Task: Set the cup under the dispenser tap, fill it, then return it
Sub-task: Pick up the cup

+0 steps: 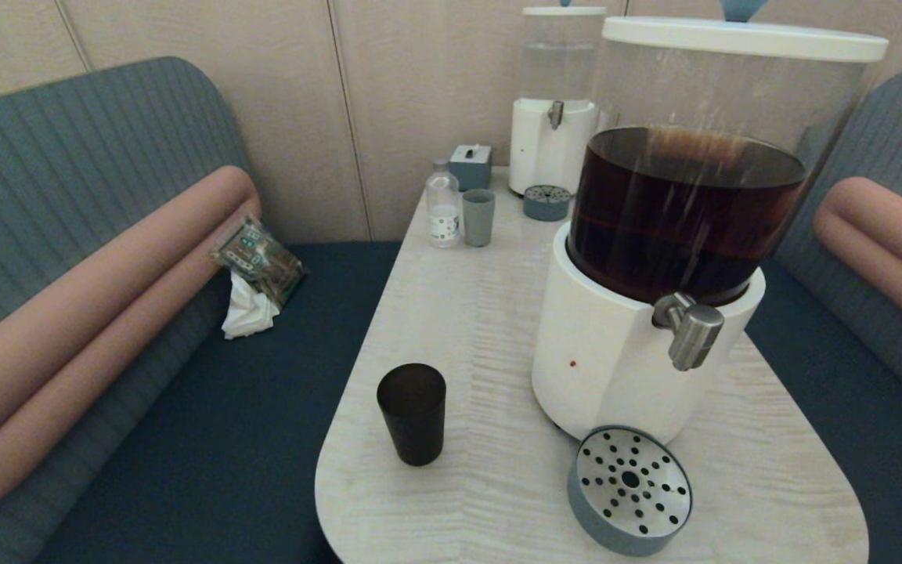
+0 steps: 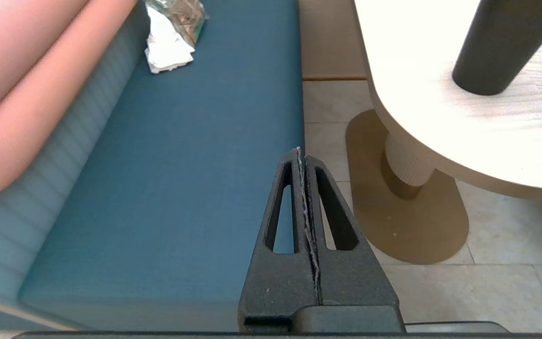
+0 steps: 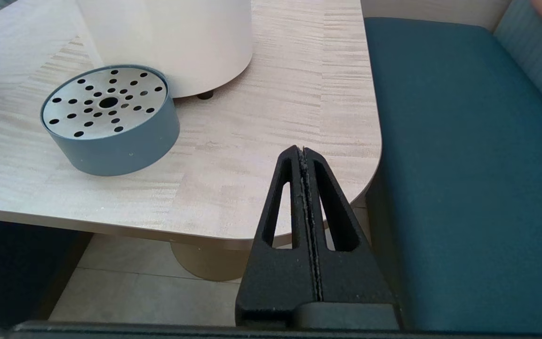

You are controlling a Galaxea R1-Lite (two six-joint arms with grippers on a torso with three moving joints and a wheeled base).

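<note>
The matte black cup (image 1: pixel 412 413) stands upright and empty on the pale table (image 1: pixel 482 329), left of the big white-based dispenser (image 1: pixel 639 329) with dark brown liquid. Its silver dispenser tap (image 1: pixel 690 329) juts out above a round blue drip tray (image 1: pixel 629 489) with a perforated metal top. Neither arm shows in the head view. My left gripper (image 2: pixel 299 151) is shut on nothing, low beside the table's left edge over the blue bench, with the cup (image 2: pixel 506 44) ahead on the table. My right gripper (image 3: pixel 300 150) is shut and empty, near the table's right front corner, the drip tray (image 3: pixel 110 117) ahead.
A second dispenser (image 1: pixel 554 110) with clear liquid, a small drip tray (image 1: pixel 546 201), a grey-blue tumbler (image 1: pixel 478 217), a small bottle (image 1: pixel 443 205) and a grey box (image 1: pixel 471 165) stand at the table's far end. A wrapper and tissue (image 1: pixel 254 274) lie on the left bench. Benches flank the table.
</note>
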